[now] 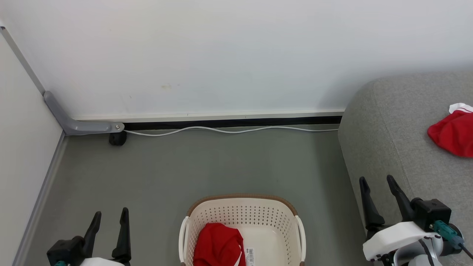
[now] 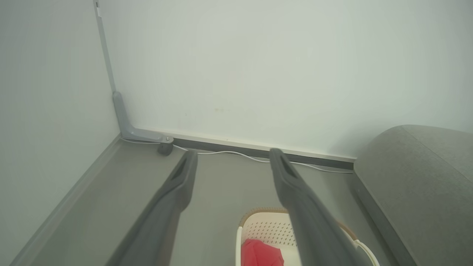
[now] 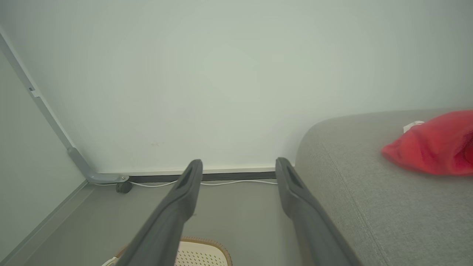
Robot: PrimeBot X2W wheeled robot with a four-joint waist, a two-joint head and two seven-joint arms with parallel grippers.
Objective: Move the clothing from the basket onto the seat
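Note:
The cream-white basket (image 1: 242, 218) with its brown rim stands on the floor at the bottom centre, also seen as the basket (image 2: 266, 229) and the basket (image 3: 203, 253). One red garment (image 1: 218, 245) lies crumpled in its left half, beside the barcode label. A second red garment (image 1: 452, 133) with white trim rests on the grey sofa (image 1: 391, 125) at the right, the same garment (image 3: 432, 146) on the sofa (image 3: 369, 207). My left gripper (image 1: 111, 218) is open to the basket's left. My right gripper (image 1: 377, 183) is open over the sofa's front edge, holding nothing.
A white wall runs behind, with a white cable (image 1: 229, 130) along the skirting. A grey bracket (image 1: 81, 125) and a small black wheel (image 1: 117, 139) sit in the left corner. Grey floor (image 1: 207, 166) lies between basket and wall.

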